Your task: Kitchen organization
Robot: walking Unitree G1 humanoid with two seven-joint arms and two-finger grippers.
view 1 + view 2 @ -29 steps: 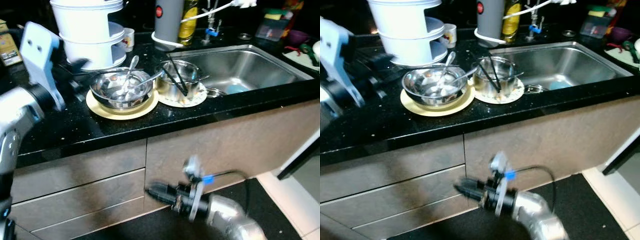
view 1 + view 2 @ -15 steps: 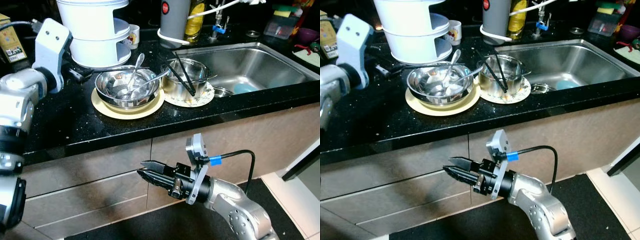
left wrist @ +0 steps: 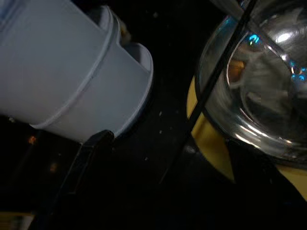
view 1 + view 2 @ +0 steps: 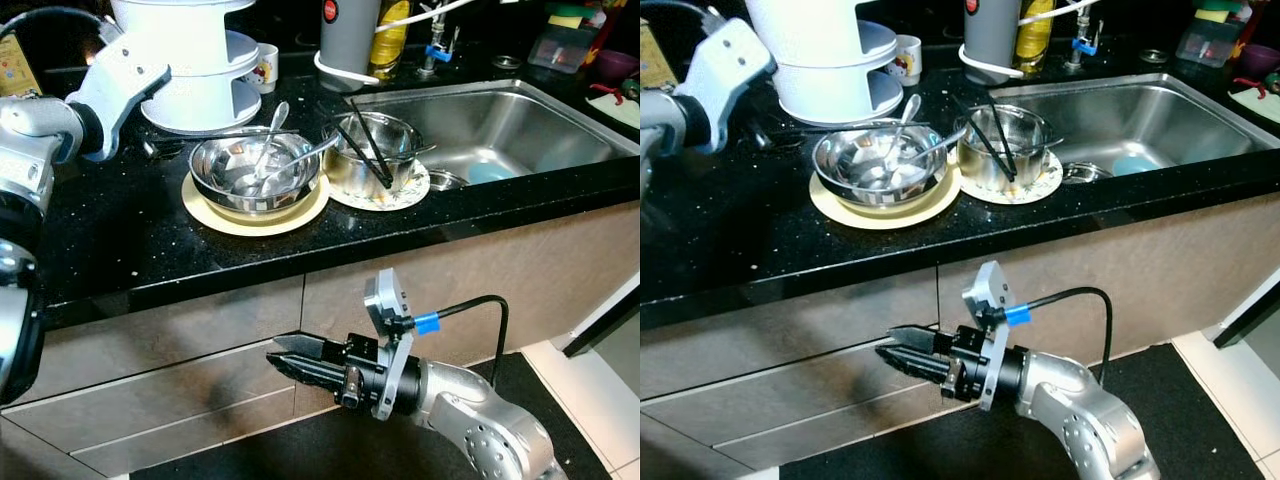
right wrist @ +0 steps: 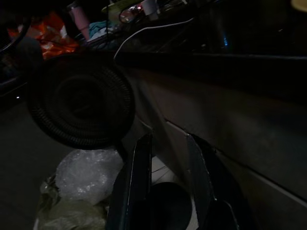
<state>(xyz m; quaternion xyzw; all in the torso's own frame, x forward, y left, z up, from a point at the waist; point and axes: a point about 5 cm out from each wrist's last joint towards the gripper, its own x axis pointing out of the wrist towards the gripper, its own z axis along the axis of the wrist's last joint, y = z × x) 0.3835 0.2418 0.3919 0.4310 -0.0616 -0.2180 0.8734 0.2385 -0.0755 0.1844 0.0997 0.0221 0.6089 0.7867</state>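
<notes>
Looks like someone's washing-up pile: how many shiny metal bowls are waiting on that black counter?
2. The larger metal bowl sits on a yellow plate, with spoons in it. The smaller metal bowl stands beside it on a patterned plate by the sink, holding black chopsticks.

Steel bowl (image 4: 254,175): two spoons (image 4: 268,132) inside, set on a yellow plate (image 4: 255,213) near the worktop's front edge. Steel pot (image 4: 375,155): black chopsticks (image 4: 366,143) leaning within, on a patterned plate (image 4: 408,193) beside the sink's (image 4: 520,135) left rim.
</notes>
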